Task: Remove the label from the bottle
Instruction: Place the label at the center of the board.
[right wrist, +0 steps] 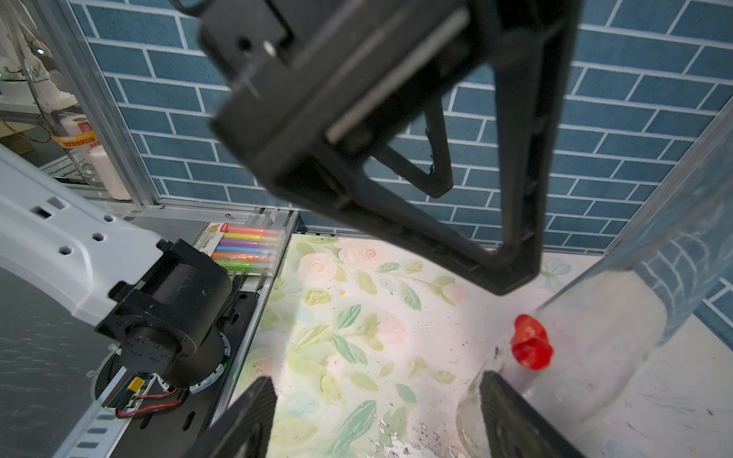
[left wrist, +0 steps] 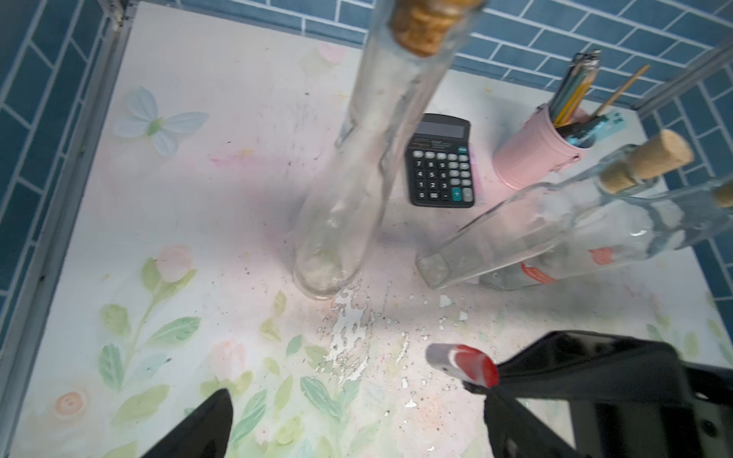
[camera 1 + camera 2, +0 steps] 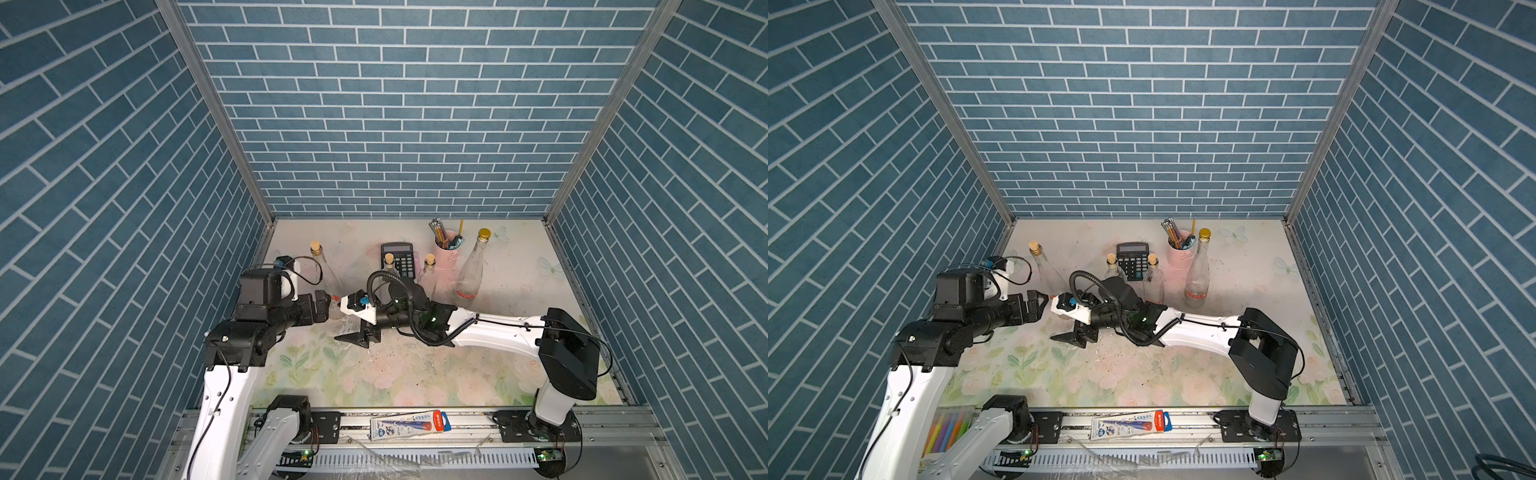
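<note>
Clear glass corked bottle [image 3: 325,276] stands unheld on the floral tabletop [image 3: 374,374] between both arms. Left gripper [image 2: 357,386] and right gripper [image 1: 377,396] both gape, gripping nothing. A nudge could topple it; the red-and-white label scrap [image 2: 462,365] at the right fingertip may re-stick.

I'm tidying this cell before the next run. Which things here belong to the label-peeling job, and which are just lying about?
Job: tall corked bottle, red label scrap, left gripper, right gripper.
Lying about: calculator, pink pencil cup, small corked bottles, gold-capped bottle, marker pack, packet on the rail.
</note>
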Robot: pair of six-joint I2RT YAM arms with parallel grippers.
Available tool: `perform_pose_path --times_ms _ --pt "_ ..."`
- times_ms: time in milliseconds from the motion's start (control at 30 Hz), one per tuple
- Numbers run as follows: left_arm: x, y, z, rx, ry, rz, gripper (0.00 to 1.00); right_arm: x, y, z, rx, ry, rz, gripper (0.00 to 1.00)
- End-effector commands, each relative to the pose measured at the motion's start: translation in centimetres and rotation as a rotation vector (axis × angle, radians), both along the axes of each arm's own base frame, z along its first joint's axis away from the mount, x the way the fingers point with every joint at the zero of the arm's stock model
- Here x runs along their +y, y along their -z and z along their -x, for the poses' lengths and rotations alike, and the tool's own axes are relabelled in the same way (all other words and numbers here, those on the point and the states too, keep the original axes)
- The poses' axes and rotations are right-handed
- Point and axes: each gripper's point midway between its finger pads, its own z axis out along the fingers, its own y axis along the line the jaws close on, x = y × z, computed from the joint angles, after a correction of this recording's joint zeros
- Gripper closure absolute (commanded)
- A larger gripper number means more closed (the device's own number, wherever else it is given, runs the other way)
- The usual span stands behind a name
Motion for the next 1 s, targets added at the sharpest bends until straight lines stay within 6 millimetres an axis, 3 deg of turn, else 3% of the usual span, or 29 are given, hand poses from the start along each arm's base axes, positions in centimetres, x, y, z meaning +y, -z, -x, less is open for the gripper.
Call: perform_pose_path --times_ms 0,367,967 --pt "-1.6 -1.0 0.0 -0.027 0.081 0.066 0.01 0.4 -0.8 0.2 -0.040 -0.032 -0.014 0.18" --pt "-2.1 0.6 -0.8 0.019 0.092 0.086 0.00 0.3 -1.7 0.7 -0.053 -0.044 -0.033 0.18" --pt "-0.4 3.1 -0.6 0.110 0.028 0.004 0.00 0.1 -3.1 0.0 -0.084 0.007 -0.072 0.18"
